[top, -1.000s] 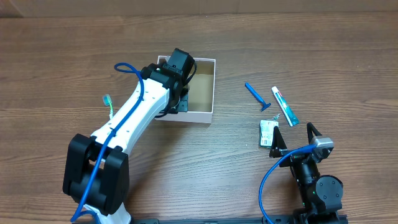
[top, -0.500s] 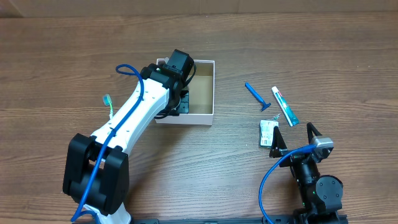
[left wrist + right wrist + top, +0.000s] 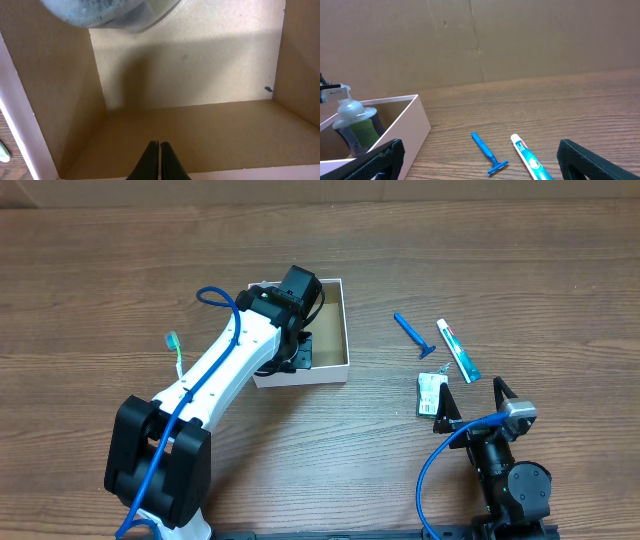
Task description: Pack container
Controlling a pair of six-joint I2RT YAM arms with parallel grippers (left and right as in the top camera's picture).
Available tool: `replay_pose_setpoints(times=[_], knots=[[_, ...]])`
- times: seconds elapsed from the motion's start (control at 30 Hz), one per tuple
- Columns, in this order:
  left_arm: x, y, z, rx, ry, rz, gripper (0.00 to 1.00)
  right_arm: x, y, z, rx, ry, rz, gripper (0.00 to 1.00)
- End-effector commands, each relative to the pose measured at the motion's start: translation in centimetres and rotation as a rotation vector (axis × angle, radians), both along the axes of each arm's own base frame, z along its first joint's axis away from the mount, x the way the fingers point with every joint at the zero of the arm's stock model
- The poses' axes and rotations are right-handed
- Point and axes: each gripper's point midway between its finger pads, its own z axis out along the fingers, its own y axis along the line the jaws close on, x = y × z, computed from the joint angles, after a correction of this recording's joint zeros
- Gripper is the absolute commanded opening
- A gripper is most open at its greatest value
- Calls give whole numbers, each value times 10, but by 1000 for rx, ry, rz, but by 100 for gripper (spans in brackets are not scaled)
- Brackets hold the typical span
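The container [image 3: 346, 330], a white box with a brown inside, stands at the table's middle back. My left gripper [image 3: 300, 352] reaches down into it. In the left wrist view its fingers [image 3: 159, 150] are shut and empty, by the near inner wall [image 3: 225, 135]. A small clear bottle with green liquid [image 3: 357, 125] stands inside the container [image 3: 405, 130]; part of it shows in the left wrist view [image 3: 110, 12]. My right gripper [image 3: 470, 402] is open and empty at the front right, away from the box.
A blue razor [image 3: 412, 334], a toothpaste tube [image 3: 457, 350] and a small packet [image 3: 430, 393] lie right of the box. The razor [image 3: 487, 152] and tube [image 3: 530, 157] show between the right fingers. A green toothbrush [image 3: 175, 348] lies left of the left arm.
The container has slid a little to the front and turned slightly, with my left gripper inside it. The right arm has not moved.
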Motion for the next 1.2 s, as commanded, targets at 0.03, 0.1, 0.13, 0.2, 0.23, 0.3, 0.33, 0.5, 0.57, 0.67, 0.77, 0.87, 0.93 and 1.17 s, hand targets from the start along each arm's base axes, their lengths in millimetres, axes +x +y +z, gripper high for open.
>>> replay_pose_setpoints(times=[0.03,0.1,0.13,0.2,0.23,0.3,0.33,0.5,0.57,0.67,0.77,0.87,0.93,1.17], knots=[[-7,-3,1,-18,15,10,4,0,-2,-2,-6,-4,-6,100],[-5,-3,8,-25,-9,21,4,0,-2,-2,-6,-4,-6,100],[-4,-2,13,-28,-23,29,4,0,-2,-2,-6,-3,-6,100],[-2,-1,22,-34,-55,38,4,0,-2,-2,-6,-4,-6,100],[-2,-1,28,-40,-72,42,4,0,-2,-2,-6,-3,-6,100],[-1,0,43,-60,-111,46,4,0,-2,-2,-6,-4,-6,100],[-1,0,49,-70,-129,46,4,0,-2,-2,-6,-3,-6,100],[0,0,87,-128,-235,48,6,0,-2,-2,-6,-3,-6,100],[1,4,101,-138,-281,60,8,0,-2,-2,-6,-3,-6,100],[7,27,120,-99,-361,139,8,0,-2,-2,-6,-3,-6,100],[10,55,131,-84,-392,219,9,0,-2,-2,-6,-4,-6,100],[10,97,134,-55,-384,330,10,0,-2,-2,-6,-4,-6,100],[8,128,132,-29,-364,416,13,0,-2,-2,-6,-4,-6,100],[-6,219,124,-21,-304,668,100,0,-2,-2,-6,-3,-6,100]])
